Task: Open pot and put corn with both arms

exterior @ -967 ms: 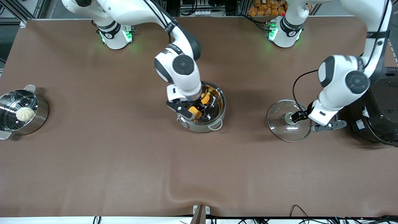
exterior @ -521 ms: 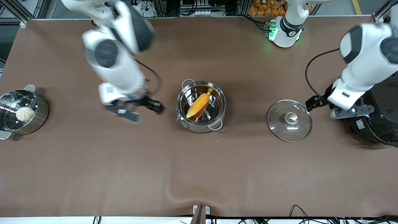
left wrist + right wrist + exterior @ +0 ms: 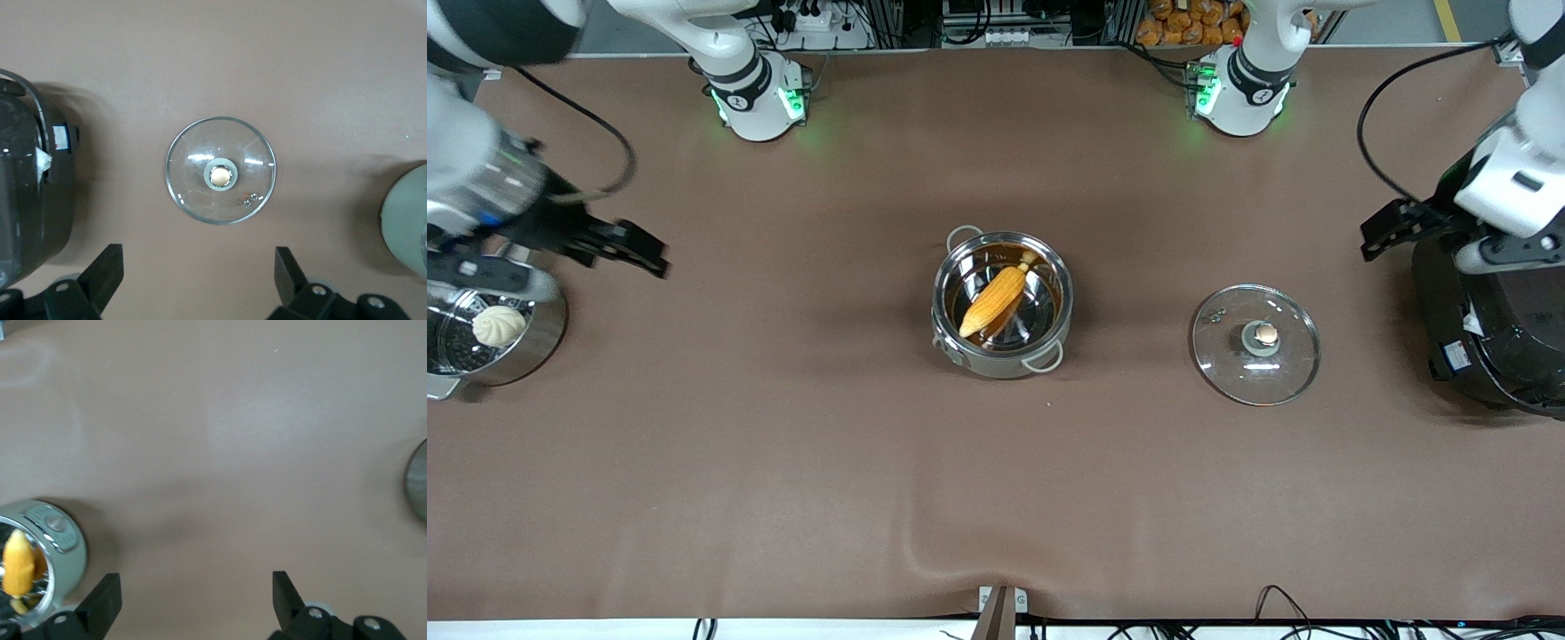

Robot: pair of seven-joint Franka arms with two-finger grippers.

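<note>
The steel pot [image 3: 1049, 267] stands uncovered at the table's middle with the yellow-orange corn [image 3: 993, 300] lying in it. Its glass lid [image 3: 1227, 364] with the tan knob [image 3: 1264, 334] lies on the table toward the left arm's end. My right gripper [image 3: 645, 252] is open and empty, up over the table beside the steamer pot. My left gripper [image 3: 1378, 229] is open and empty, up by the rice cooker's edge. The left wrist view shows its open gripper [image 3: 198, 267] and the lid [image 3: 190, 167]. The right wrist view shows its open gripper [image 3: 195, 593], the pot [image 3: 63, 547] and the corn [image 3: 17, 563].
A steel steamer pot [image 3: 543, 324] with a white bun [image 3: 498, 325] stands at the right arm's end. A large black rice cooker [image 3: 1503, 338] stands at the left arm's end and also shows in the left wrist view [image 3: 27, 193].
The right gripper has let go of the corn in the pot and swung away to the steamer pot's end. The left gripper has let go of the lid's knob and risen toward the rice cooker.
</note>
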